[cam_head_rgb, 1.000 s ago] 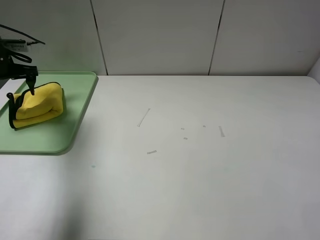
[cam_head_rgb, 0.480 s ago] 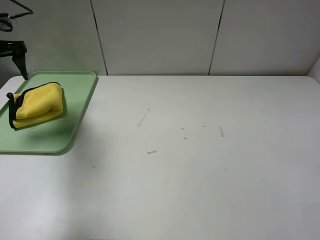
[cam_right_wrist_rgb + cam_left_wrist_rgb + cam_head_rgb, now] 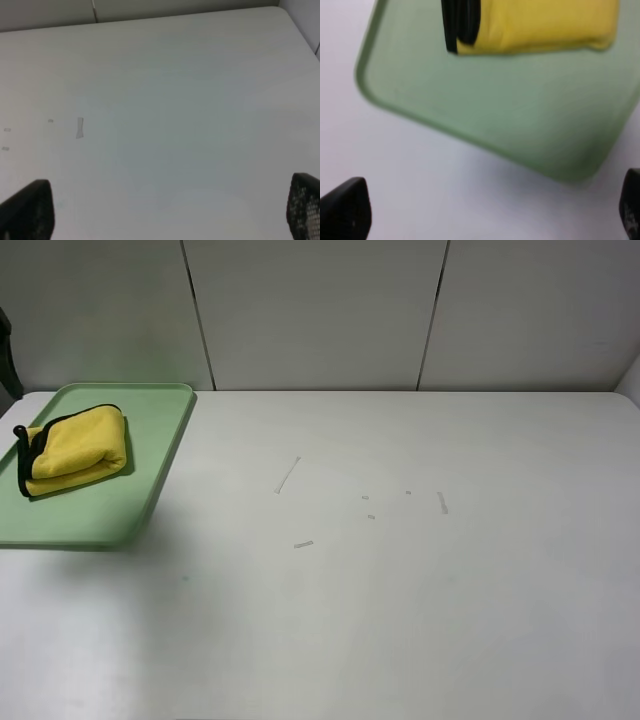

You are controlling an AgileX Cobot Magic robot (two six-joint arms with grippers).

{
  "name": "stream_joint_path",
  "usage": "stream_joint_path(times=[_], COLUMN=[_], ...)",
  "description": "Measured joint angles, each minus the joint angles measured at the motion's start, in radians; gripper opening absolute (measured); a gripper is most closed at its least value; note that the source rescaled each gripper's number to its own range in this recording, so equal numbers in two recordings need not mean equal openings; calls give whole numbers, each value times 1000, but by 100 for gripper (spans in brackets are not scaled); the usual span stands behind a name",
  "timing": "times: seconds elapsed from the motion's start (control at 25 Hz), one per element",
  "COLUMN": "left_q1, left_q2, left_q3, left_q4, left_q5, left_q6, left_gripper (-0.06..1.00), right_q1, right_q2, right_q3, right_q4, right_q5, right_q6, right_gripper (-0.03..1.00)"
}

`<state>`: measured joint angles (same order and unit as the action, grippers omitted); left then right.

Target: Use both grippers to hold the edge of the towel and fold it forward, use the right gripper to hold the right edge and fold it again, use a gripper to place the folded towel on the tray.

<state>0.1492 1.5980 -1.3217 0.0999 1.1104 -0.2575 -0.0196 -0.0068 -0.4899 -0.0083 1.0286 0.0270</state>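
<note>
The folded towel (image 3: 72, 449) lies on the tray (image 3: 150, 495), apart from the left gripper's (image 3: 485, 212) wide-spread, empty fingers (image 3: 345, 207). That gripper has lifted away since a second ago. The right gripper's (image 3: 165, 210) fingers (image 3: 27, 210) are wide too.

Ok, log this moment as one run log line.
towel: folded, on tray | left tool: open, empty | right tool: open, empty | stage: placement done

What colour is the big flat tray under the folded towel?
Pale green plastic tray, clearest in the exterior high view.
</note>
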Motion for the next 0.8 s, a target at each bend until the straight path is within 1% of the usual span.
stream_joint_path(times=[0.16, 0.28, 0.56, 0.8], left_q1=[0, 0, 0, 0], left_q2=[-131, -233, -488, -731], left_q3=[156, 273, 475, 616], left_q4=[-45, -82, -156, -168], left_q5=[-49, -72, -112, -107], left_q6=[9, 41, 97, 120], left_gripper=[100, 100, 100, 100], right_q1=[0, 0, 0, 0], right_q2=[0, 0, 0, 0], right_q3=[0, 0, 0, 0], right_q4=[0, 0, 0, 0], right_q5=[0, 0, 0, 0], right_q6=[0, 0, 0, 0], right_gripper=[100, 100, 100, 100])
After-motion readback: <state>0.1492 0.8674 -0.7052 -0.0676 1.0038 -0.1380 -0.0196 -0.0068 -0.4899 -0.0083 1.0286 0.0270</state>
